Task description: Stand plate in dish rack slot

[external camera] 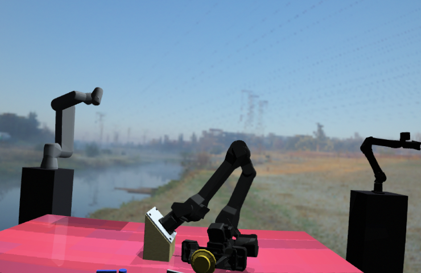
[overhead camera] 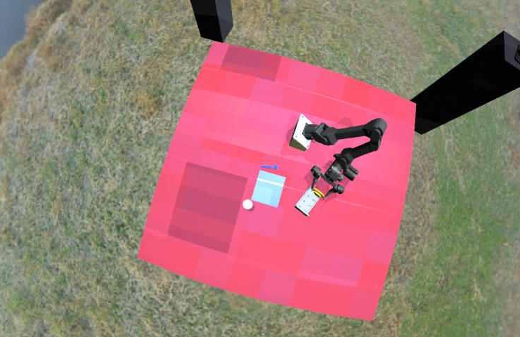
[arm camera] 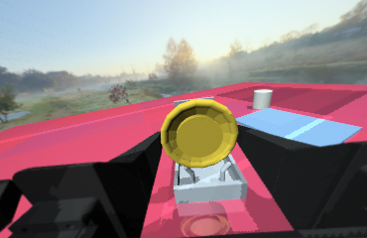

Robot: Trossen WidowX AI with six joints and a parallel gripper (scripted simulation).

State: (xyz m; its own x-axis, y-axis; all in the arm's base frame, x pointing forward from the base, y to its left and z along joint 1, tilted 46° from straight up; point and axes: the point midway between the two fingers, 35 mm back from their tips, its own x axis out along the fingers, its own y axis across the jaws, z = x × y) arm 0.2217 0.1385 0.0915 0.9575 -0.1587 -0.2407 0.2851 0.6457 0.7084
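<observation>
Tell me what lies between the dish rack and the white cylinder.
In the top view, the light blue mat lies between the dish rack and the white cylinder, which sits at the mat's corner. Bare pink table separates mat and rack.

Bright hazy daylight; soft short shadows; top view bowed at edges.

No text, label, brand, number or sign can be read anywhere.

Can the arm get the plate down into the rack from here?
Probably yes: the gripper holds the yellow plate upright just over the near end of the dish rack, with nothing visible between them.
</observation>
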